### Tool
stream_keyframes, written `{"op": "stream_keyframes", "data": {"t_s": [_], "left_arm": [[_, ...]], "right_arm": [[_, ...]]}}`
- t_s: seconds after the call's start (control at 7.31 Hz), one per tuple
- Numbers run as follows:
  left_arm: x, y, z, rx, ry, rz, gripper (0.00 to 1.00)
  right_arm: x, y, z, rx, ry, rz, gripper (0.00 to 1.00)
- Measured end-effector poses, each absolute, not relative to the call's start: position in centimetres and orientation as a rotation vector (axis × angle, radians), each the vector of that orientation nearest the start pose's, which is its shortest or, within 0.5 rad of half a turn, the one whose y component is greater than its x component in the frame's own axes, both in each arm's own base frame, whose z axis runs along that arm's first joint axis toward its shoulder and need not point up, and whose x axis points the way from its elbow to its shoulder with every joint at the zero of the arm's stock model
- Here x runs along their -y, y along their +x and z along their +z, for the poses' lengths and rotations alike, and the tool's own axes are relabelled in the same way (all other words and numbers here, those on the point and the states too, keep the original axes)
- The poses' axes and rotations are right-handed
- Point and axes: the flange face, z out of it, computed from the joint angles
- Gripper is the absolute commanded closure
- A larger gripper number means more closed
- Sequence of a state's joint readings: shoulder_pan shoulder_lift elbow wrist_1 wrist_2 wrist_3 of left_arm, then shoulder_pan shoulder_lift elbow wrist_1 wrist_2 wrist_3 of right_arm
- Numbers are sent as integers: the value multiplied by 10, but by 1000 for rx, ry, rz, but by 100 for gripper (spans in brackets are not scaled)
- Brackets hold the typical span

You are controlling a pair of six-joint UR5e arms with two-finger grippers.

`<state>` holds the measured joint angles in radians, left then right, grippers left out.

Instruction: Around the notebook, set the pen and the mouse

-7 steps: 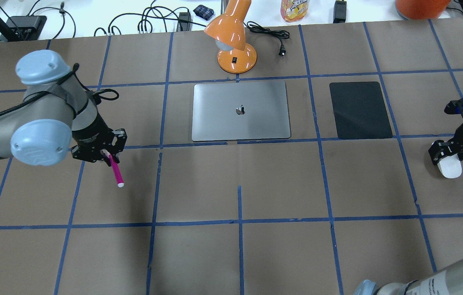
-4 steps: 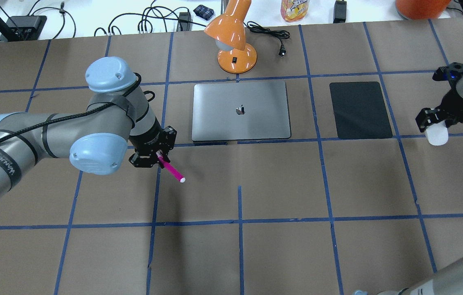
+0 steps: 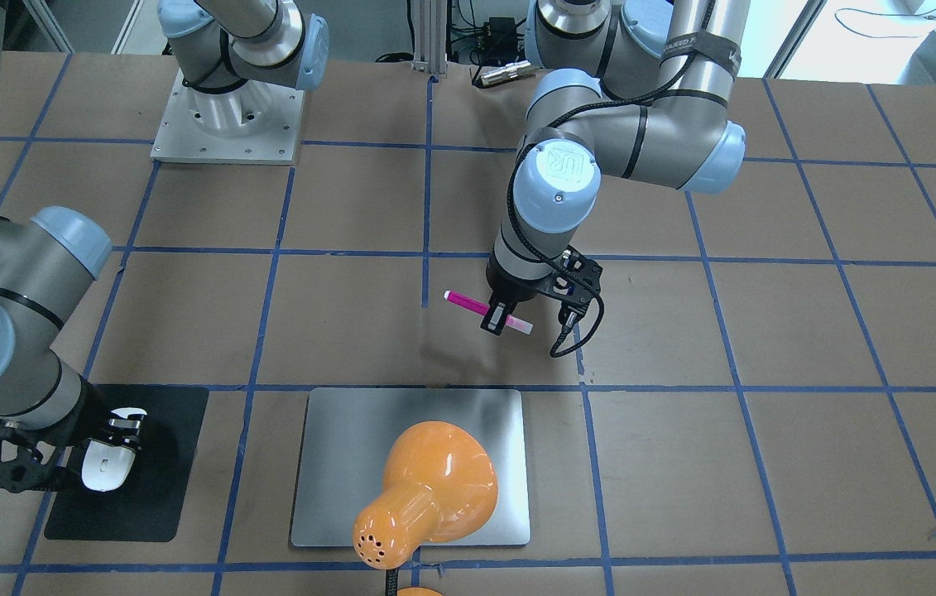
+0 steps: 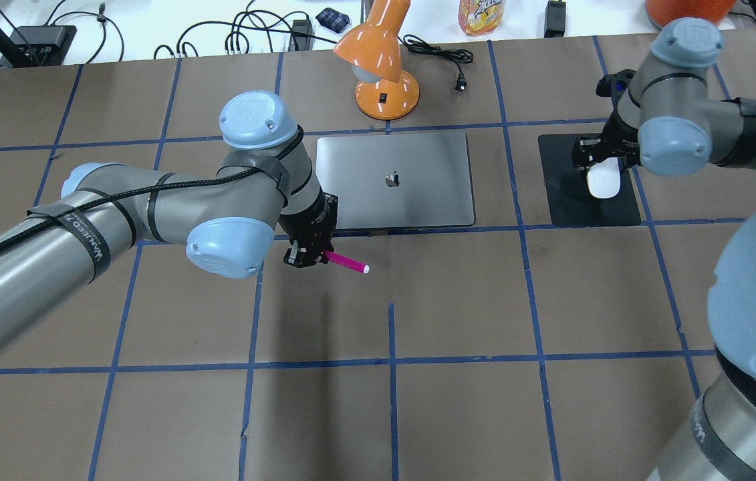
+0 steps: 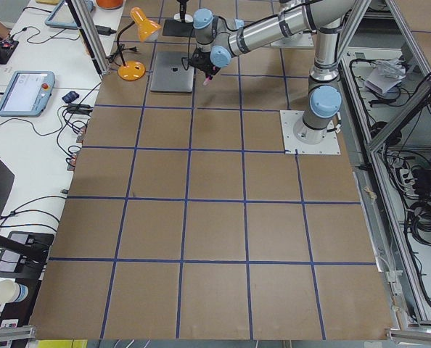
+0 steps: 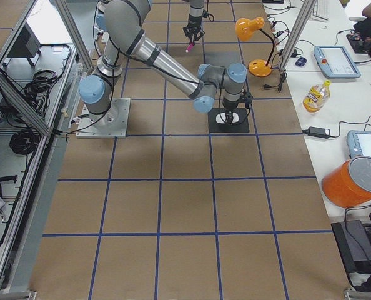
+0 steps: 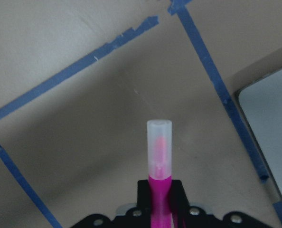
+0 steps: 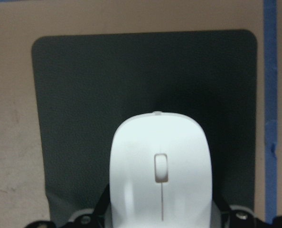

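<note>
Pen (image 4: 348, 264) is clamped in L gripper (image 4: 311, 256), fingers closed tight on the magenta barrel. In L wrist view the pale cap pts straight out from the jaws. Pen is roughly level, cap end twd table's L edge, and hangs over the brown paper w/ a soft shadow under it. It sits just off the robot-side edge of the notebook (image 4: 418, 200), by that edge's L corner, not touching it. L arm comes in from table's L edge, w/ its wrist over that same corner.

Mouse (image 4: 602, 183) is gripped by R gripper (image 4: 600, 171), fingers pressed on its two long sides. Scroll wheel faces up and the nose pts away from the gripper. It's over the black mat (image 4: 568, 204), a bit twd the mat's R edge in overhead view. Can't tell if it touches the mat; R wrist view shows a dark shadow beside it.

Mat lies flat on the table (image 4: 484, 407), just R of notebook, apart from it w/ a blue tape line between. Notebook is flat and closed, mid-table twd the far edge. Orange lamp (image 4: 388, 93) stands just past notebook's far edge, and its head overlaps the notebook in front-facing view. Blue tape grid covers the paper. Past the far edge are cables and a bottle on a white bench.
</note>
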<state>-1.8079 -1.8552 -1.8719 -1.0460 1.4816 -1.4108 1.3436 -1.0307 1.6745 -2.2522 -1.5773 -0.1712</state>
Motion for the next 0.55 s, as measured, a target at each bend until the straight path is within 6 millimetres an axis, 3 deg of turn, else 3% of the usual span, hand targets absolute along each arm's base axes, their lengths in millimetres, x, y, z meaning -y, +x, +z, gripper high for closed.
{"op": "stream_keyframes", "data": {"t_s": [0.14, 0.27, 0.55], "left_arm": [[489, -276, 244, -2559, -1821, 181, 97], [486, -287, 237, -2493, -1890, 204, 97], [479, -311, 224, -2362, -2038, 280, 96]], "right_arm": [[652, -7, 191, -3152, 93, -49, 18], [653, -4, 188, -3153, 96, -45, 0], [654, -5, 190, -3162, 120, -44, 0]]}}
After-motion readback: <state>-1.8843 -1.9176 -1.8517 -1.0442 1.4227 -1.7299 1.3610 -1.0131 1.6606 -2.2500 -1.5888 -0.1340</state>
